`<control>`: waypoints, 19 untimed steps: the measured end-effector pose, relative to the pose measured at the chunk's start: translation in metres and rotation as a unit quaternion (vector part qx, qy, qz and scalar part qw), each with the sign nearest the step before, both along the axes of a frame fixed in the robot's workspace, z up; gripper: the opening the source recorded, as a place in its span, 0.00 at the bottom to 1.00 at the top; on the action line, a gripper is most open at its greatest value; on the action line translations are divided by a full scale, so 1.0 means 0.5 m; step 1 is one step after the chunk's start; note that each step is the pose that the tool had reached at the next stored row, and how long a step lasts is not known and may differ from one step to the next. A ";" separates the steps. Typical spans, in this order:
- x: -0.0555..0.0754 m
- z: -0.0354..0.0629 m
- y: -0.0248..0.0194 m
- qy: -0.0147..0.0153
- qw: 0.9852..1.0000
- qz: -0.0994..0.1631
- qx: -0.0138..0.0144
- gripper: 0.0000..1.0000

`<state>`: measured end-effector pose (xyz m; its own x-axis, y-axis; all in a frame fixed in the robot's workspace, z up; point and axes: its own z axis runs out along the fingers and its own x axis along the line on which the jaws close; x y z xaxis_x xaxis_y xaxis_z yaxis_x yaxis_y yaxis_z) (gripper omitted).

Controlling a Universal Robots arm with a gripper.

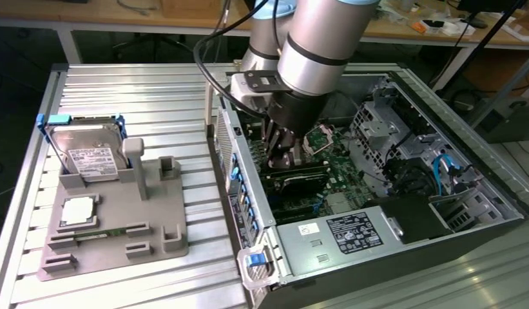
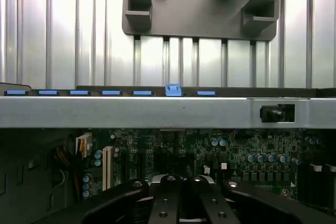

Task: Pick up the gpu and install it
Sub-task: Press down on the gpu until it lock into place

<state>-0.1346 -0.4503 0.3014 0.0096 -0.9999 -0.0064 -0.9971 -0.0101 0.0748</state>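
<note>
I have the tool (image 1: 281,151) down inside the open computer case (image 1: 470,212), low over the motherboard (image 1: 320,158), near the case wall that faces the grey fixture (image 1: 109,212) on the surface (image 1: 118,84). What matters now is where the gpu lies from the tool, and this I cannot fix with certainty: in the exterior view a dark long shape sits directly under the fingers, with its long axis going toward that view's right along the board, and I judge this is the card, at or just above its slot. In the wrist view the two fingers (image 2: 168,203) stand close together, almost touching, so the tool is narrow; whether they pinch the card's edge I cannot tell, because the part below them is cut off. The hard drive (image 1: 88,151) is standing in the fixture. The slot itself is hidden behind the arm.
</note>
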 end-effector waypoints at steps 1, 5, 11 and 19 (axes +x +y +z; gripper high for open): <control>-0.002 0.000 0.0000 0.000 1.000 -0.001 0.000 0.11; -0.011 0.005 0.0000 0.002 1.000 -0.002 0.000 0.11; -0.021 0.018 0.0000 0.003 1.000 -0.004 0.000 0.11; -0.032 0.023 0.0000 0.008 1.000 -0.008 0.000 0.11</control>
<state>-0.1507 -0.4503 0.3131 -0.0075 -1.0000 -0.0066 -0.9958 0.0068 0.0912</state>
